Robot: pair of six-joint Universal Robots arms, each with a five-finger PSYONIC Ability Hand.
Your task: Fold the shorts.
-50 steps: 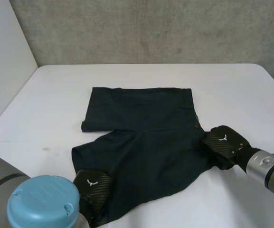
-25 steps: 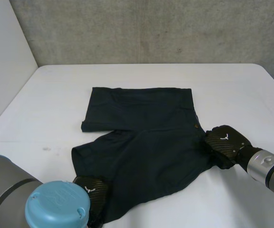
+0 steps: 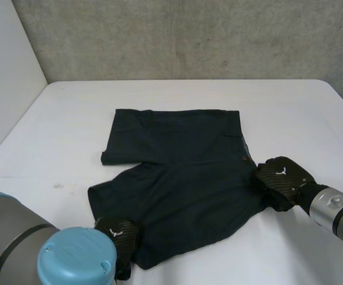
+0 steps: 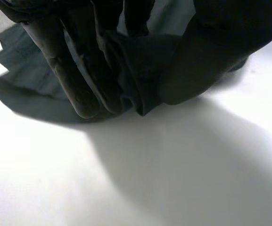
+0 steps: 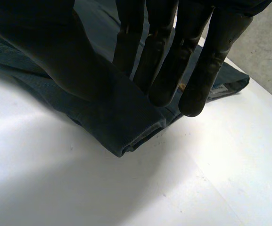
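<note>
Dark navy shorts lie spread on the white table, with the waistband toward the right and the legs toward the left. My left hand is at the hem of the near leg. There its thumb and fingers pinch a bunched fold of the shorts. My right hand is at the near waistband corner. Its thumb lies on top of the shorts and its fingers are behind, clamping the folded edge.
A grey concrete wall runs along the table's far edge and a white panel stands at the left. White table surface surrounds the shorts on all sides. A small mark lies left of the near leg.
My left hand's fingers have closed on the near leg's hem, and that hem has bunched and drawn in slightly. The left arm has shifted right. The right hand has not moved.
</note>
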